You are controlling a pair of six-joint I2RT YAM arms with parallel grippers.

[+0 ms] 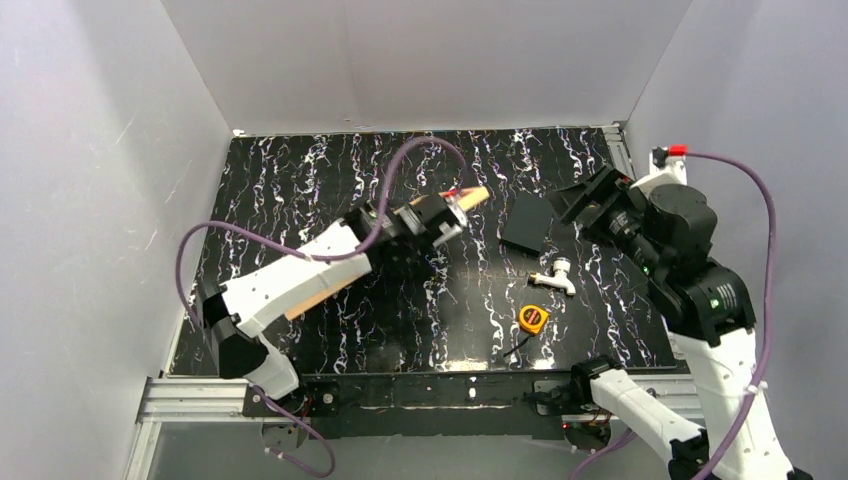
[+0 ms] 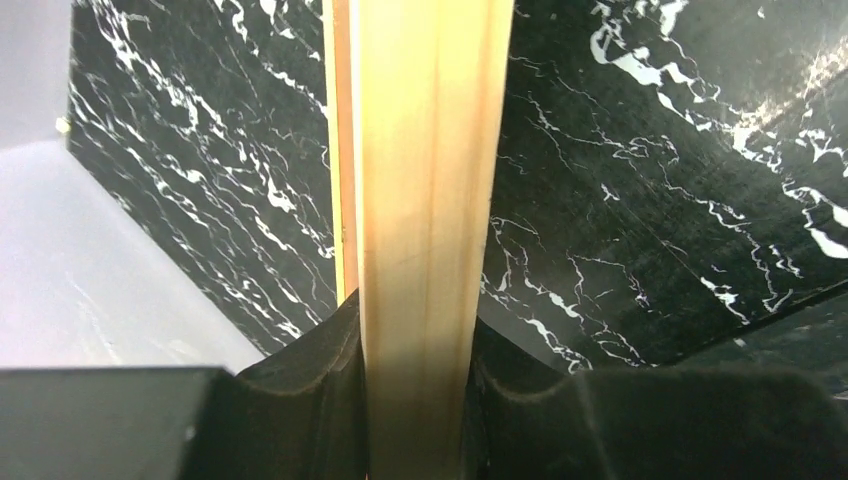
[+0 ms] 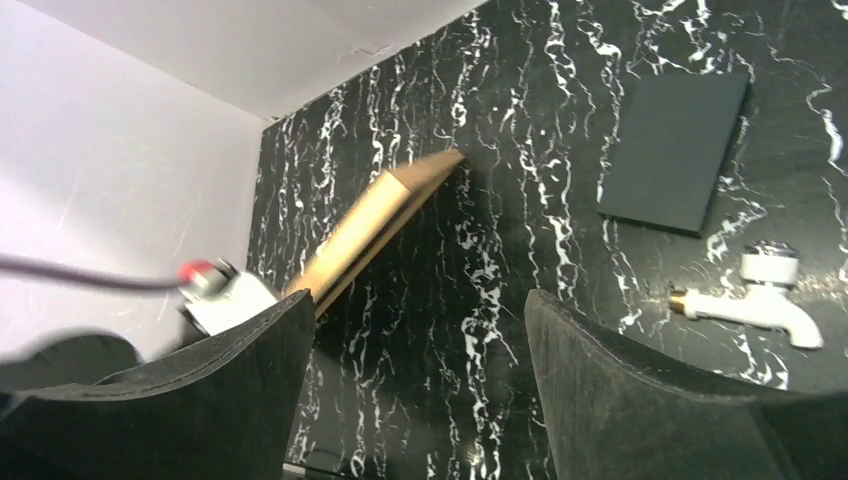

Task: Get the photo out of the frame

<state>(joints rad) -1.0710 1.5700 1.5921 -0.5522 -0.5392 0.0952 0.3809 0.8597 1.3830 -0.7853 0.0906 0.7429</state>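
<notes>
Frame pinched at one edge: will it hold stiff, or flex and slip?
Probably stiff: the frame runs straight from the left gripper, with no sag. Likely light, being thin wood strips. Smooth wood in a narrow pinch might pivot.

The frame, of pale wood, sits edge-on, pinched in the left claw, slanting from 8 toward 2 o'clock. The photo shows only a thin brown edge alongside.
</notes>
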